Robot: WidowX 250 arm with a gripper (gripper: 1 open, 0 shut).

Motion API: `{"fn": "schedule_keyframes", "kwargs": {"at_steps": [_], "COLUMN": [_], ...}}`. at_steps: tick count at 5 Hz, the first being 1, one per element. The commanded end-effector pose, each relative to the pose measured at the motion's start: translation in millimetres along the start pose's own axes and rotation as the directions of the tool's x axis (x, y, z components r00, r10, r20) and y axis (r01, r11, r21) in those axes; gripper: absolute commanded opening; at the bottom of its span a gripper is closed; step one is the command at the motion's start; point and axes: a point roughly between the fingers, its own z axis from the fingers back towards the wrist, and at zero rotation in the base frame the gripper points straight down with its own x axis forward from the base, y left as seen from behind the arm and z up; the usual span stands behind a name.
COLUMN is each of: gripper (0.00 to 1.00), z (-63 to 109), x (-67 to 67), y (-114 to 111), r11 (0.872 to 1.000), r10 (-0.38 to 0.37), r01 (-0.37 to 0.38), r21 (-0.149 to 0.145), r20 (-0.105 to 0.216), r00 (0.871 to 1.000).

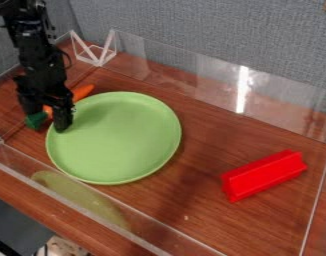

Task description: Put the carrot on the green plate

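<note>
A glossy reddish-brown wooden bench (219,120) is filling most of the frame, clear acrylic walls (239,85) are fencing it, and a grey fabric backdrop (206,25) is hanging across the top.

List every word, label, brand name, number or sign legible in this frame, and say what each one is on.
None: no readable text anywhere in the camera view.
The green plate, the carrot, the red block and the wooden table are plain.
The black arm and its tool show no legible marking; anything there is too small and dark to read.
</note>
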Motion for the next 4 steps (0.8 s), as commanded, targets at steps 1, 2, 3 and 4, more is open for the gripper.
{"fn": "schedule_keyframes", "kwargs": {"at_steps": [1,2,3,4], "gripper": [1.0,1.0,1.0,0.0], "z": [3.9,4.9,5.7,6.1], "x": [-6.7,-2.8,1.2,1.7], "y": [6.8,9.0,9.5,5.8], "r11": [0.995,0.993,0.991,0.988], "r10": [0.102,0.118,0.134,0.151], "r01": [-0.102,-0.118,-0.134,-0.151], "r21": [-0.009,-0.018,-0.027,-0.023], "r20": [-0.003,-0.012,-0.019,-0.016], "r00": [0.995,0.993,0.991,0.988]}}
